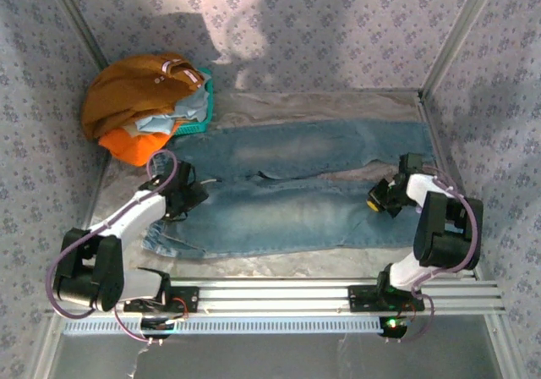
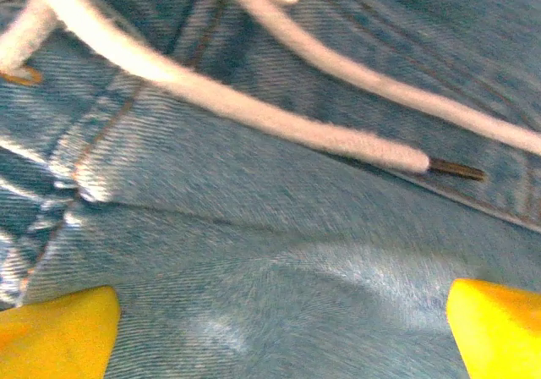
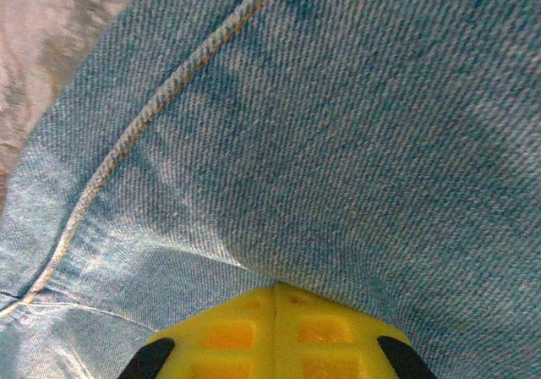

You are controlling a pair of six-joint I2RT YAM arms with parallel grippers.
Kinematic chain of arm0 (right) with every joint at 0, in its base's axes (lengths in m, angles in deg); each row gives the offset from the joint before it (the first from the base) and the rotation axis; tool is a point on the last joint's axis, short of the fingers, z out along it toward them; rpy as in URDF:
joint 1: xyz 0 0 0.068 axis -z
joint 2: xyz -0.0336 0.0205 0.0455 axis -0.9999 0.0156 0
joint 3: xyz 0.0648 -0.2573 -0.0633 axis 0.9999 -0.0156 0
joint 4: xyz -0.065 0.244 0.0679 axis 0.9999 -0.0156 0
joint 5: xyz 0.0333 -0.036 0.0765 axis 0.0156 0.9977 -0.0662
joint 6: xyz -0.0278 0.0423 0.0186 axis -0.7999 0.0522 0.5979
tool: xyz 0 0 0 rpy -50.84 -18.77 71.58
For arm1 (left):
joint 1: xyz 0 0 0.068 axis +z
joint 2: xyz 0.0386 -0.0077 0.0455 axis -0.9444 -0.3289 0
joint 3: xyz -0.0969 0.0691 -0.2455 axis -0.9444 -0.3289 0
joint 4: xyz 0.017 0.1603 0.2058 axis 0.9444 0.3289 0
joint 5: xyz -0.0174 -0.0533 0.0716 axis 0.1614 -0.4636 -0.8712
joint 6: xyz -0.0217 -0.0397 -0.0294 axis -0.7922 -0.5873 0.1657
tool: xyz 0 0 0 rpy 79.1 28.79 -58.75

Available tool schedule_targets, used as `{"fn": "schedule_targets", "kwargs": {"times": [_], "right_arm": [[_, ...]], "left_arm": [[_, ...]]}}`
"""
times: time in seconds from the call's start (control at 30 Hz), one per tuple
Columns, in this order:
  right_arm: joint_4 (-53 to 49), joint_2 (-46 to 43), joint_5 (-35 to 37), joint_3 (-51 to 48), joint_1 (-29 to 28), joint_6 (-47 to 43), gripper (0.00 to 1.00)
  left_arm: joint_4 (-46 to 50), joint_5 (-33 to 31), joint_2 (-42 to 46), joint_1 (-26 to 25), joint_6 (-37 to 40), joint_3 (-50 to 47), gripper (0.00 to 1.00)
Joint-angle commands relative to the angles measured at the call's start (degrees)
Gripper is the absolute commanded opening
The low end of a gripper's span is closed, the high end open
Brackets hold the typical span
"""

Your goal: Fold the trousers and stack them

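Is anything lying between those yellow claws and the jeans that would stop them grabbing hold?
Nothing visible does. The left gripper hangs open right over the trousers, with only their own white drawstring lying ahead of it. The right gripper has its fingertips shut right against the denim of a leg.

Jeans (image 1: 287, 214) lie flat across the middle of the frame, waist end at left and legs running right, one leg above the other. The left gripper (image 1: 196, 194) is down on the waist end, black, with its fingers wide open. The right gripper (image 1: 378, 199), yellow-tipped, sits on the lower leg toward the right end. A brown garment (image 1: 135, 96) is heaped in the upper left over a teal basket (image 1: 199, 127), with pale blue cloth (image 1: 182, 115) inside it and orange cloth (image 1: 135, 149) just below. The silvery tabletop (image 1: 338, 104) shows above the jeans. A metal rail (image 1: 287, 299) runs across the bottom.
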Motion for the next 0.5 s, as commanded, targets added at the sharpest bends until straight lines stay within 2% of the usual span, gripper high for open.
{"fn": "schedule_targets", "kwargs": {"times": [0.0, 0.13, 0.3, 0.47], "right_arm": [[-5.02, -1.31, 2.22, -1.05, -1.02, -0.83, 0.0], [-7.92, -2.77, 3.08, 1.77, -6.33, -1.02, 0.0], [-10.31, -2.75, 6.88, 10.02, -15.01, -0.97, 0.1], [-11.11, 3.77, 10.46, 23.0, -23.73, -1.04, 0.11]], "left_arm": [[1.32, -2.07, 3.55, 2.35, -2.47, -3.28, 1.0], [2.35, -1.77, 5.13, 4.51, -1.88, -4.77, 1.0], [2.42, 0.04, 3.25, 8.47, -0.58, -4.6, 0.99], [4.13, -0.76, 1.89, 9.81, -0.29, -1.69, 1.0]]}}
